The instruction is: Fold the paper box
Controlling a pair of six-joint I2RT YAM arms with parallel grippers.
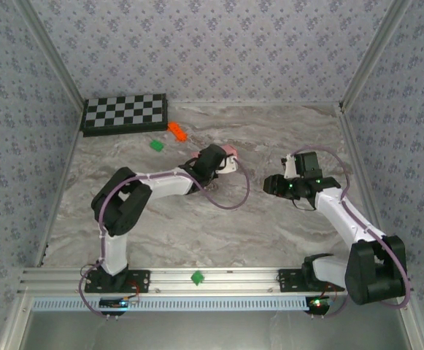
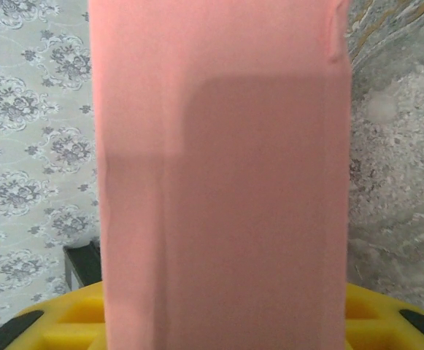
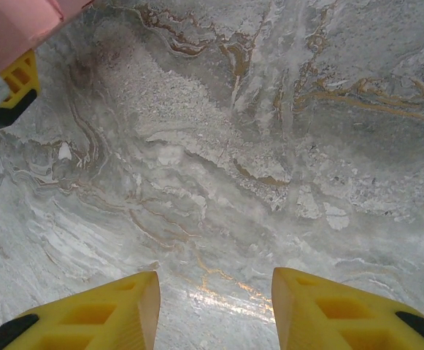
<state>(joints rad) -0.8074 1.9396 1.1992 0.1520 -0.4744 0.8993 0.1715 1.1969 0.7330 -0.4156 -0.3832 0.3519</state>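
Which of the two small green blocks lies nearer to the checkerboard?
The green block on the table, beside the orange brick. The other green block sits on the metal rail at the near edge.

Left arm [image 1: 164, 182], right arm [image 1: 341, 213]: white links, black joints, purple cables [image 1: 226, 208]. Right gripper [image 3: 215, 292]: yellow ribbed fingers [image 3: 95, 317], black outer sides.

The paper box [image 2: 219, 182] overruns top and bottom (left wrist view) — masking the fingers' [image 2: 378, 319] inner faces.

Paper box [image 2: 219, 182]: plain pink card, in front of left tool [image 1: 228, 156], mid-table.
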